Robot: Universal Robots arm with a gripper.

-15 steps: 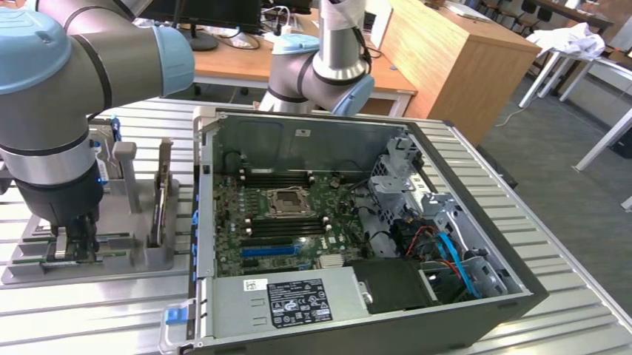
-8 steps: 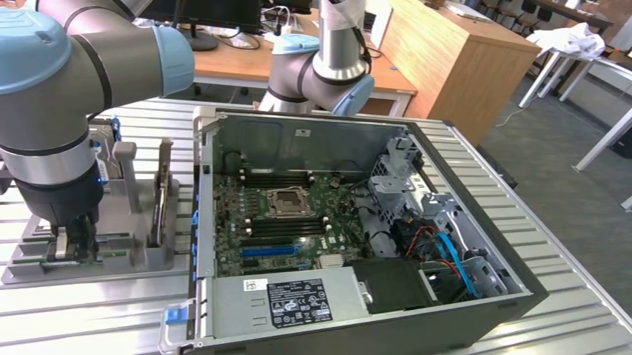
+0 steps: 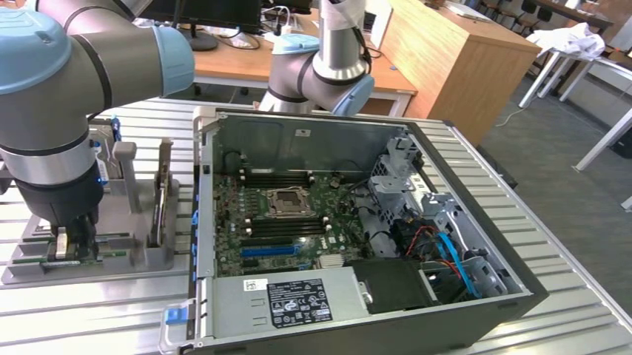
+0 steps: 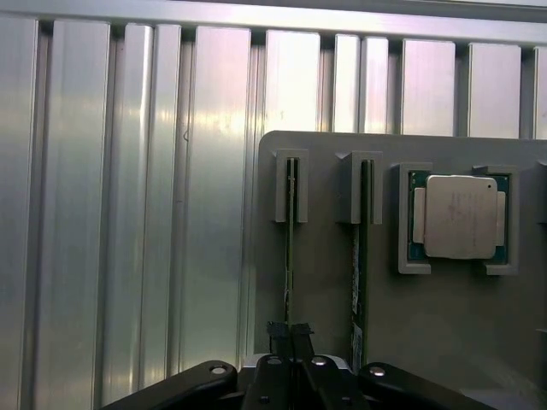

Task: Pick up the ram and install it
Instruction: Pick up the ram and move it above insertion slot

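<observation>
The ram, a thin green strip seen edge-on, stands in a slot of the grey holder. My gripper is shut on its middle, black fingertips pressed to both faces. In the exterior view the gripper reaches down into the holder at that view's left, beside the open computer case. The motherboard lies inside the case with long memory slots beside the processor socket.
A second green strip stands in the neighbouring slot, close beside the held one. A square silver processor chip lies in its own pocket of the holder. The case's raised walls, drive cage and cables stand at the exterior view's right. The table top is ribbed aluminium.
</observation>
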